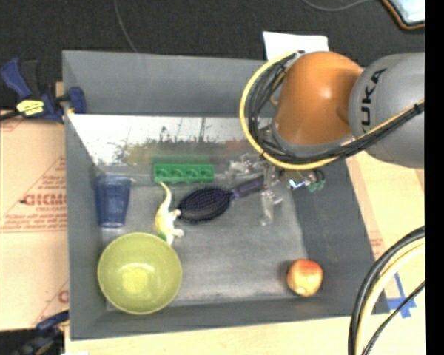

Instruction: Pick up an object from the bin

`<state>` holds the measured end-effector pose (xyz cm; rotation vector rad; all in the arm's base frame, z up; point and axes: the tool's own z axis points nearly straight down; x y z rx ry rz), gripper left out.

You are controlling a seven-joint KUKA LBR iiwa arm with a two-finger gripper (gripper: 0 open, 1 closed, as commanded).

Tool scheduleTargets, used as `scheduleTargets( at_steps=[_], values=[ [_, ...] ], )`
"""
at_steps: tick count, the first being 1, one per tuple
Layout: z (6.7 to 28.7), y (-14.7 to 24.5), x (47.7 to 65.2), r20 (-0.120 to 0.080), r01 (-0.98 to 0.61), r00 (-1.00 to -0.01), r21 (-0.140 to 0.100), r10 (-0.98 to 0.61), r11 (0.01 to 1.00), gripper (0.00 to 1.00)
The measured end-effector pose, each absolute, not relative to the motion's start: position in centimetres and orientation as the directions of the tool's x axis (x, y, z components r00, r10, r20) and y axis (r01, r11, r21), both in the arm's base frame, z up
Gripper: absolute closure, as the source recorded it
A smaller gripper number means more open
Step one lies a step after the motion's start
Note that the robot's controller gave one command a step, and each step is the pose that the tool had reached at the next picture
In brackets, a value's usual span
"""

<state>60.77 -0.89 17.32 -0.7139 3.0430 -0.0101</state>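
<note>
My gripper [256, 188] hangs below the orange-covered wrist in the bin's upper right, its clear fingers spread apart with nothing between them. Just under and left of it lies a dark purple hairbrush [207, 203], its handle pointing up-right toward the fingers. A green toy block [183, 172] with round holes lies along the back wall, left of the gripper. A red and yellow apple [305, 277] rests near the front right corner, well below the gripper.
A yellow toy lizard [166, 217] lies left of the brush. A yellow-green bowl [140, 273] sits in the front left corner, a blue cup [112, 201] behind it by the left wall. Bare floor stretches between brush and apple.
</note>
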Motion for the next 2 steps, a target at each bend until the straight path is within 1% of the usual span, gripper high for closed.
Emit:
scheduleTargets(
  at_steps=[1,2],
  values=[
    [7.3,3.2,59.8,-0.031,-0.041,-0.999,-0.001,-0.041,0.999,0.0],
    [11.8,0.9,60.5,-0.026,-0.389,-0.921,-0.013,-0.39,0.921,0.0]
  ],
)
